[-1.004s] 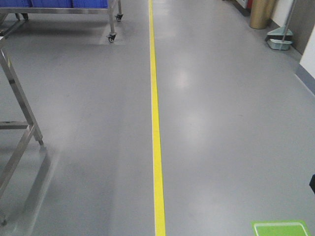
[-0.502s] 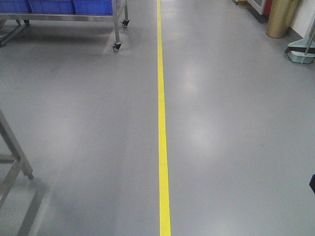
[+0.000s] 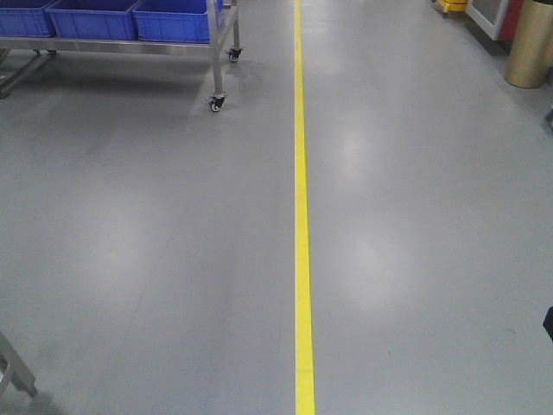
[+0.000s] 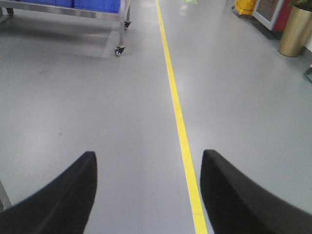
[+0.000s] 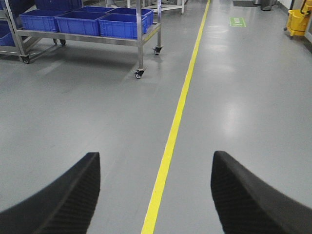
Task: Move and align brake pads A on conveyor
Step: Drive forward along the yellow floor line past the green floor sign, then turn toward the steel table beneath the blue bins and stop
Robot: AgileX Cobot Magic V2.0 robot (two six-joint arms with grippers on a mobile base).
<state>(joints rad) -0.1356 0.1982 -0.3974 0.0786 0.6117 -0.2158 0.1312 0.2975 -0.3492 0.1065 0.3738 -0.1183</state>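
Note:
The brake pads A and the conveyor are out of view in every frame. My left gripper [image 4: 148, 158] is open above bare grey floor, its two dark fingers wide apart with nothing between them. In the same way, my right gripper [image 5: 155, 160] hangs open and empty over the floor, its jaws straddling the yellow floor line [image 5: 168, 141]. Neither gripper shows in the front view.
A yellow floor line [image 3: 301, 216] runs straight ahead along the grey floor. A steel wheeled rack [image 3: 216, 60] with blue bins [image 3: 171, 21] stands at the far left. A gold cylindrical bin [image 3: 529, 43] is at the far right. A steel frame leg [image 3: 15, 367] sits at the bottom left.
The front view has shifted: the steel frame at the left slid down and mostly out of the frame, the yellow line drifted right, and the rack and gold bin came nearer.

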